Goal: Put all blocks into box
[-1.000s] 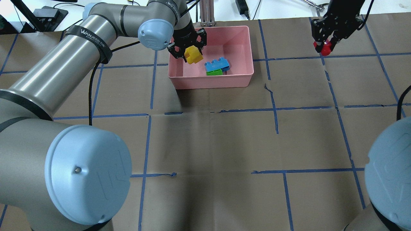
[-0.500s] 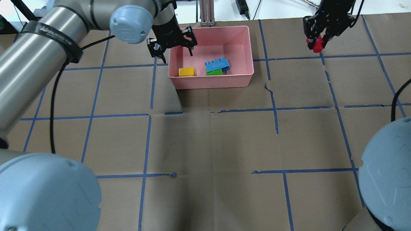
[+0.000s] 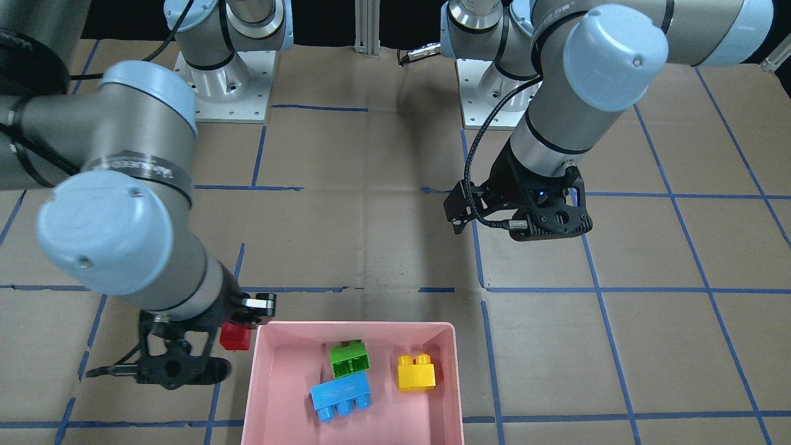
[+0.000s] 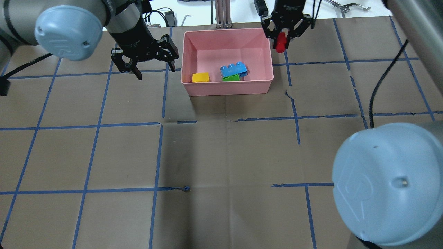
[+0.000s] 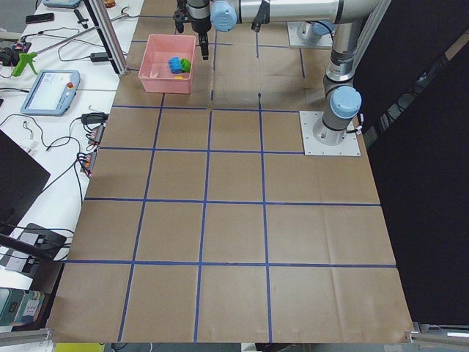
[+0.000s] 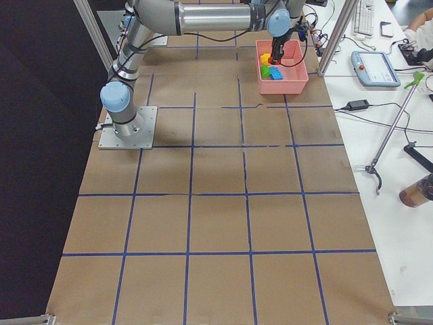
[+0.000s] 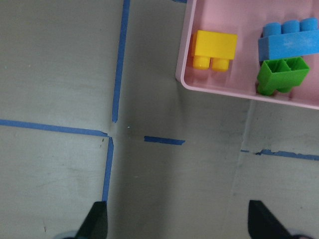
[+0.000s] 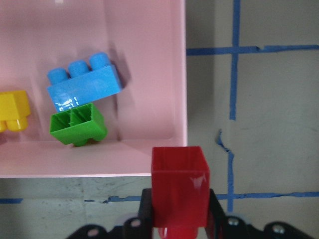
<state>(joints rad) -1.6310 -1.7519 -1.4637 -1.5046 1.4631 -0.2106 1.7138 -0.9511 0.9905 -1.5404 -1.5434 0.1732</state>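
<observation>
Pink box (image 6: 298,80), blue block (image 6: 277,72) inside, right hand (image 6: 275,54) above with red block (image 6: 274,59)

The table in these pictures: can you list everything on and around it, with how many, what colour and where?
table: one, brown paper cover with a blue tape grid, fills the scene
box: one, pink, at the table's far edge from the robot
yellow brick: one, inside the box, apart from the other two
blue brick: one, three studs, inside the box, up against the green one
green brick: one, inside the box, by the wall
red brick: one, held in the air just outside the box's wall
control tablet: one, grey-blue, on the white bench beside the table
left gripper: one, black, open and empty, over the table beside the box
right gripper: one, black, shut on the red brick
</observation>
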